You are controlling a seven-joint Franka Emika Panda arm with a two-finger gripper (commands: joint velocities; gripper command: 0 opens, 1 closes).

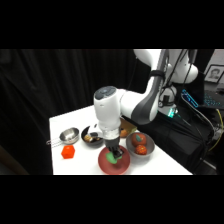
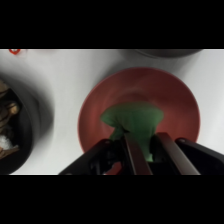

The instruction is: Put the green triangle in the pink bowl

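Fingers (image 2: 142,152) clamped on green triangle (image 2: 134,120), low over pink bowl (image 2: 172,85) centre. Risk: block sticking to a pad on release, dragged over bowl's rim.

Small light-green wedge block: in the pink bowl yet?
In. Green wedge sits within the salmon-pink bowl's rim, between the hand's fingers; release cannot tell.

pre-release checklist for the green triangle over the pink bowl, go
1. Green triangle between the jaws: ok.
2. Gripper above the pink bowl: ok in both views.
3. Triangle inside the bowl's rim line: ok in the wrist view.
4. Triangle touching the bowl floor: cannot tell.
5. Bowl otherwise unoccupied: ok.
6. Black bowl and grey bowl apart from the pink one: ok.
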